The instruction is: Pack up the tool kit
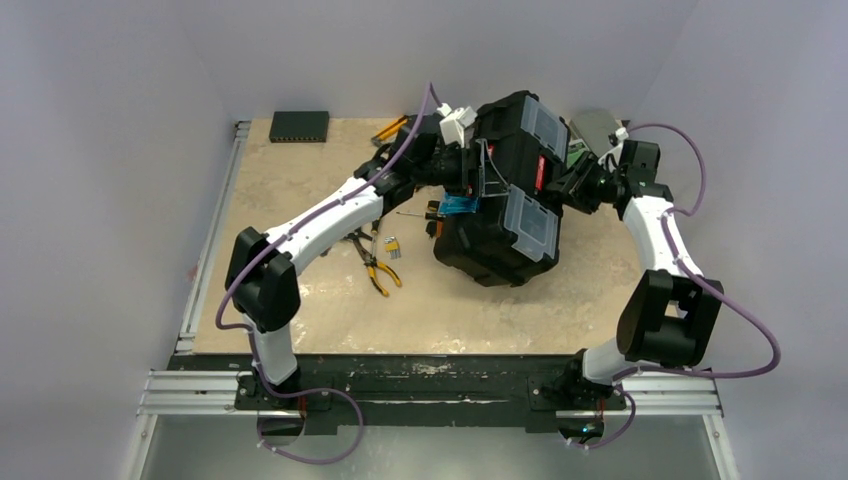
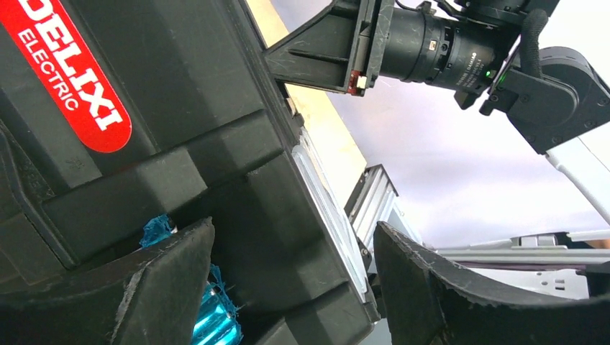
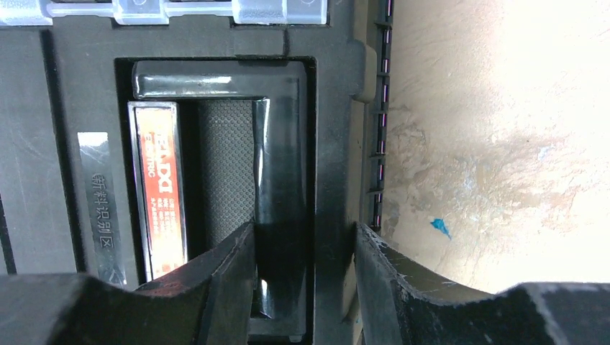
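Right wrist view: my right jaws pinched on handle (image 3: pixel 277 180) of toolbox (image 1: pixel 505 190), tipped up near counter (image 1: pixel 300 300) far edge, centre. Left jaws wide astride its rim by blue latch (image 2: pixel 208 316); grip unclear. Best lower level, slowly, both sides together. Pliers (image 1: pixel 375 262) unpacked.

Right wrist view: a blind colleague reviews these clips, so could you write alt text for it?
Two black fingers pinch the glossy handle on a black toolbox lid, together with the rim beside it. A red label lies left of the handle; beige table fills the right.
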{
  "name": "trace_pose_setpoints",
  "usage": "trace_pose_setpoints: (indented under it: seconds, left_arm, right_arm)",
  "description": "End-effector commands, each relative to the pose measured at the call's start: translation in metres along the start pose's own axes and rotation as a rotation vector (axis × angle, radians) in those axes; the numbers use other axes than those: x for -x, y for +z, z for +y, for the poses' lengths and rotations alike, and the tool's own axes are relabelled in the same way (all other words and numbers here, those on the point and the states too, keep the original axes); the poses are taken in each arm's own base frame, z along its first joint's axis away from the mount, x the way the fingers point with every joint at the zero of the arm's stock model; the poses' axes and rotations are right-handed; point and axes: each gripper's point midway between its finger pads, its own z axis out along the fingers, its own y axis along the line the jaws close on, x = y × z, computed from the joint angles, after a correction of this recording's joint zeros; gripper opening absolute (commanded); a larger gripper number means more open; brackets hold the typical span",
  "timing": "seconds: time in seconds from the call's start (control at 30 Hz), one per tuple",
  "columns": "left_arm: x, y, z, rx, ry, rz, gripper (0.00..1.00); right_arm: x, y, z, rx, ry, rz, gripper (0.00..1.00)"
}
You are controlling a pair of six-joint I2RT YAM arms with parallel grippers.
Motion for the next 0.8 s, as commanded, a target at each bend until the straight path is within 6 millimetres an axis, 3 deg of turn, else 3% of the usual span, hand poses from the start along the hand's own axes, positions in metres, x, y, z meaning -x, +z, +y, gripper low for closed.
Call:
trace_pose_setpoints:
  seconds: [0.0, 0.17, 0.37, 0.43, 0.77]
  left_arm:
    - [-0.025, -0.002, 0.032, 0.126, -0.041, 0.066, 0.79]
    - [-0.019, -0.015, 0.036, 0.137, -0.049, 0.048, 0.79]
    - [-0.041, -0.019, 0.045, 0.155, -0.084, 0.116, 0.79]
    - [-0.045, -0.033, 0.05, 0.199, -0.058, 0.1, 0.79]
    - [-0.008, -0.115, 0.046, 0.284, 0.014, -0.084, 0.81]
  right_arm:
    - [0.009, -0.024, 0.041, 0.118, -0.069, -0.027, 0.0]
    - [0.012, -0.033, 0.041, 0.091, -0.091, -0.049, 0.0]
    - [0.03, -0.053, 0.046, 0.023, -0.111, -0.121, 0.0]
    - [0.032, -0.055, 0.048, 0.025, -0.119, -0.117, 0.0]
    - [0.028, -0.049, 0.04, 0.001, -0.14, -0.089, 0.0]
